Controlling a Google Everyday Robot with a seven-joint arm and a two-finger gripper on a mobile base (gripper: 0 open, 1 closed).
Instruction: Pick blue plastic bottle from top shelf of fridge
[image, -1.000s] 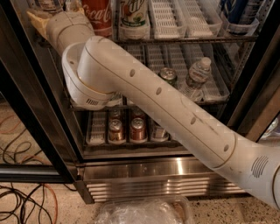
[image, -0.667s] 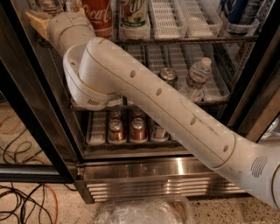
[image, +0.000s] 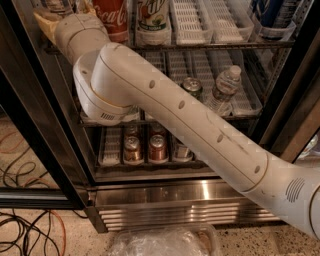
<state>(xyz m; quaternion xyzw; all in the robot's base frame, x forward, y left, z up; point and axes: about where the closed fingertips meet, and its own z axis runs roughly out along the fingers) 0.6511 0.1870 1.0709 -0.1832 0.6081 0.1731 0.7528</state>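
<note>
My arm reaches up and left into the fridge (image: 30, 125). My gripper (image: 82, 6) is at the left end of the top shelf (image: 210, 46), just below the picture's upper edge. A bit of clear plastic (image: 54, 5) shows beside it at the top left. I cannot tell whether this is the blue plastic bottle. A red Coca-Cola bottle (image: 112, 17) stands right next to my wrist. A clear ribbed bottle with a white cap (image: 224, 89) leans on the middle rack at the right.
A white-and-green-labelled bottle (image: 152, 17), white lane trays (image: 187, 20) and dark blue-labelled bottles (image: 277, 15) stand on the top shelf. Cans (image: 157, 147) sit on the lower rack and one can (image: 192, 87) on the middle rack. Cables (image: 25, 225) and a plastic bag (image: 165, 242) lie on the floor.
</note>
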